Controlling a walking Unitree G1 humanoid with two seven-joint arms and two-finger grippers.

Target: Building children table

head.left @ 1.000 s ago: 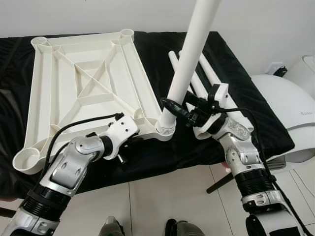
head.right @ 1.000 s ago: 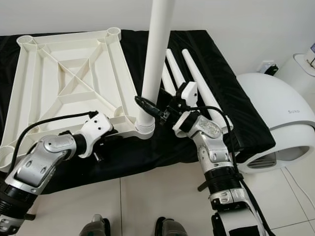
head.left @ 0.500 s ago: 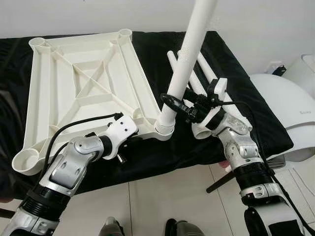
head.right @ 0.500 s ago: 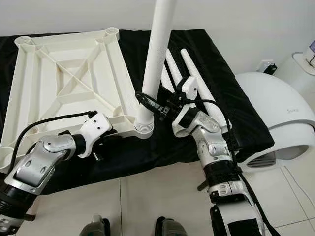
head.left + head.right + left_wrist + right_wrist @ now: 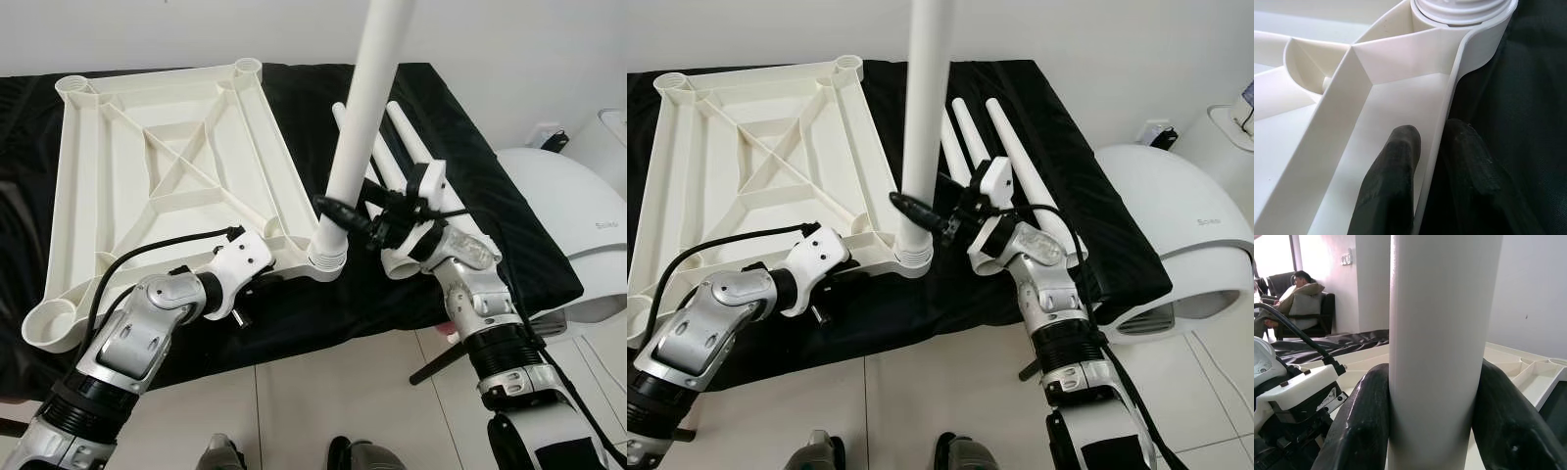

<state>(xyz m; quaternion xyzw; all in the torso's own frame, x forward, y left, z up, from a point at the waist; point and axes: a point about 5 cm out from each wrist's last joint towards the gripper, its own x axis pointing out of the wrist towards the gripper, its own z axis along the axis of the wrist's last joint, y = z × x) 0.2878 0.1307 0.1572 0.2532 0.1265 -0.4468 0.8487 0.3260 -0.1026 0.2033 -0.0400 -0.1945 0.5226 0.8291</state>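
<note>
1 tabletop (image 5: pixel 157 166), 4 legs (image 5: pixel 926 117), 2 grippers (image 5: pixel 1435 426).

Silver jointed arms, white wrist housings, black cables, black-fingered left gripper (image 5: pixel 1422 186).

A short grey brand word is printed on the white domed appliance (image 5: pixel 578 225) at the right, but it is too small and blurred to read. The only other lettering shows on a small label on a gripper.

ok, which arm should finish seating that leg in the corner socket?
Right. The right gripper already clamps the upright leg just above the socket; the left gripper is pinching the tabletop rim, bracing it.
</note>
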